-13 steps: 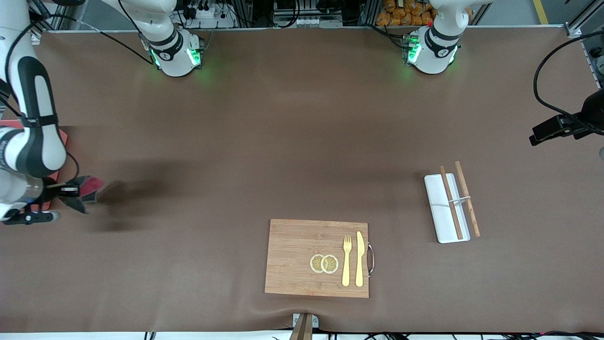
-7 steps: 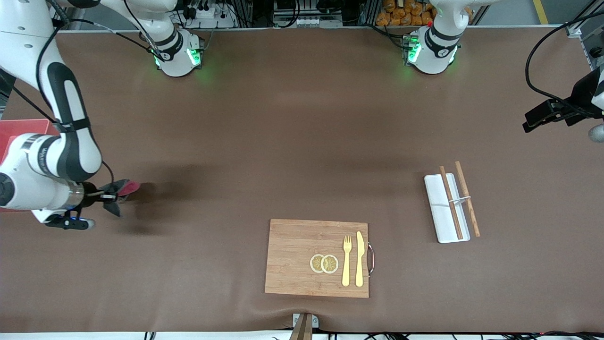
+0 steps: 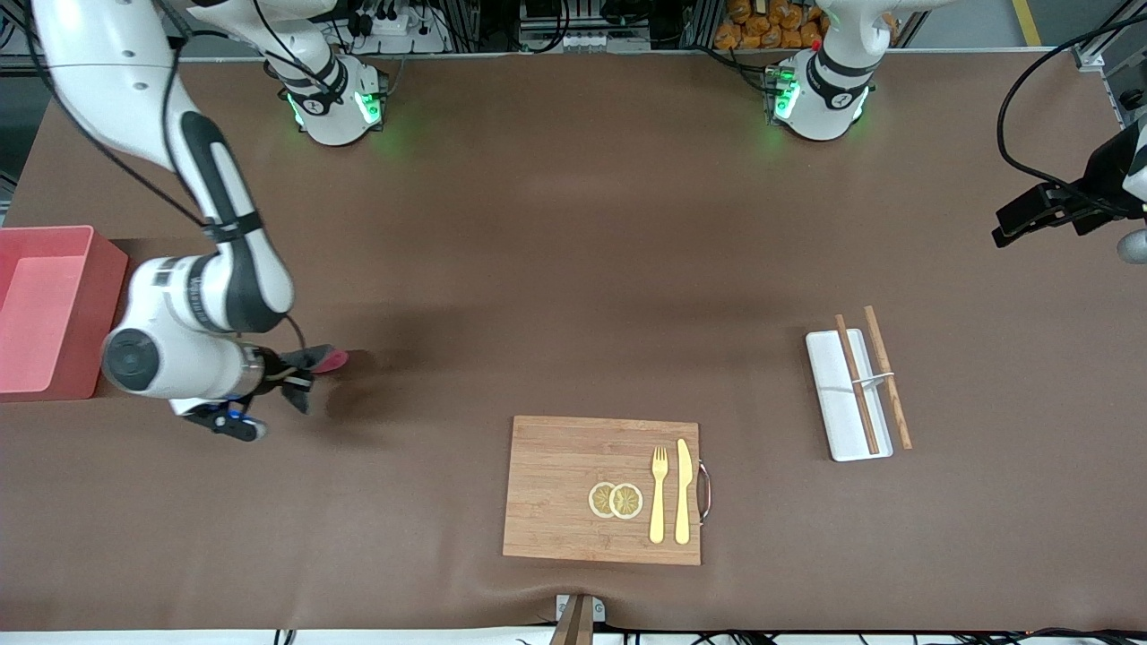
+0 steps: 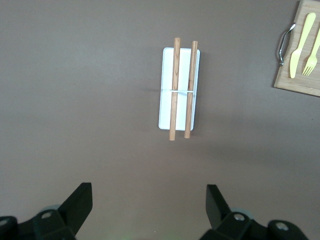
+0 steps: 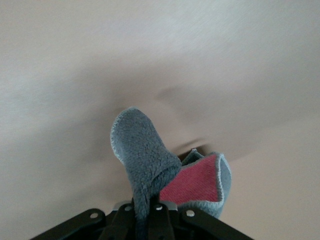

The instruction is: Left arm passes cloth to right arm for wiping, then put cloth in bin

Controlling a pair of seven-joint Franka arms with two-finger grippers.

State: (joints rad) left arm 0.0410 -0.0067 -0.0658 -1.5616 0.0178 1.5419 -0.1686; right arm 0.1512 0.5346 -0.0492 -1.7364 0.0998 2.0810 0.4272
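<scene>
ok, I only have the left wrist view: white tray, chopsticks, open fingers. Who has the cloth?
Observer: The right gripper, fingers shut on the cloth.
Operator: Where is it?
Observer: Over bare table, between the pink bin and the wooden cutting board.
Operator: How's the cloth sitting?
Observer: In the right wrist view it's folded: grey face outward, pink-red face showing inside the fold.

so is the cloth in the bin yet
No, out. The cloth hangs pinched in the right tool over bare table beside the bin.
</scene>
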